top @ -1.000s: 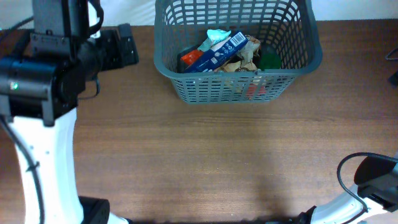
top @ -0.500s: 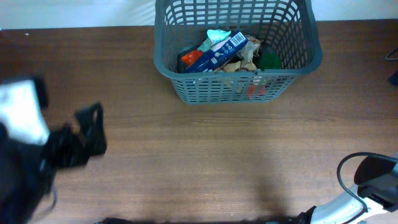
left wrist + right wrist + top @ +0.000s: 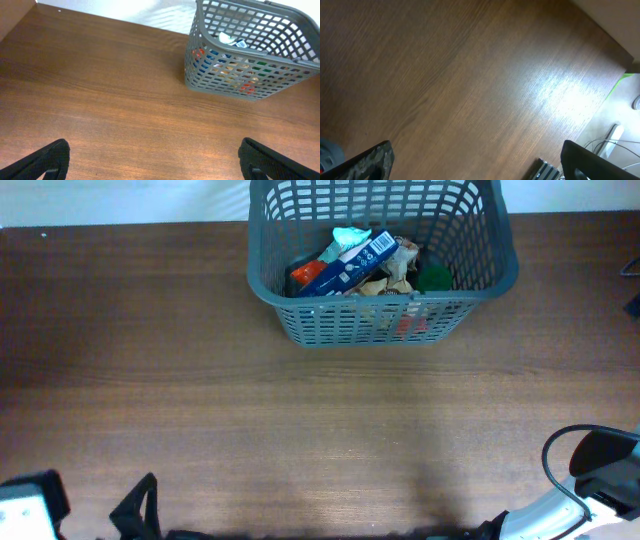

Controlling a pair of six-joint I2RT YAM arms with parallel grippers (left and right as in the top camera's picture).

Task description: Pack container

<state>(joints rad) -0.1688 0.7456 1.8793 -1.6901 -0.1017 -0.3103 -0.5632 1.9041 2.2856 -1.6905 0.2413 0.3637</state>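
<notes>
- Basket [image 3: 235,80] lies ahead of the left claw [image 3: 152,150] and off to its right, well apart from it, with bare table [image 3: 100,100] in between.
- Left claw is spread wide. Its two dark fingers [image 3: 42,160] sit at the lower corners of the wrist view, over wood and gripping nothing.
- Right claw [image 3: 476,150] is also spread wide, with a finger at each lower corner of its view and only tabletop beneath. The table edge runs ahead of it to the right, with cables [image 3: 610,140] just past the edge.
- From above, the basket stands upright at the far middle of the table. It is far ahead of the left claw, which shows as a white casing and a dark finger at the near left corner. It is equally far from the right arm [image 3: 600,470] at the near right corner.
- The basket holds a loose heap against its near wall:
  - a blue box [image 3: 350,262] with a barcode label lies slantwise on top;
  - a pale teal packet [image 3: 348,237] sits just behind the box;
  - an orange-red item [image 3: 303,273], perhaps a pouch, is mostly hidden at the left end of the box;
  - a tan crumpled wrapper [image 3: 395,272] lies to the right of the box;
  - a green item [image 3: 433,277] sits beside the wrapper, nearest the right wall.
- Bits of red, orange and green show through the basket's slots in the left wrist view.
</notes>
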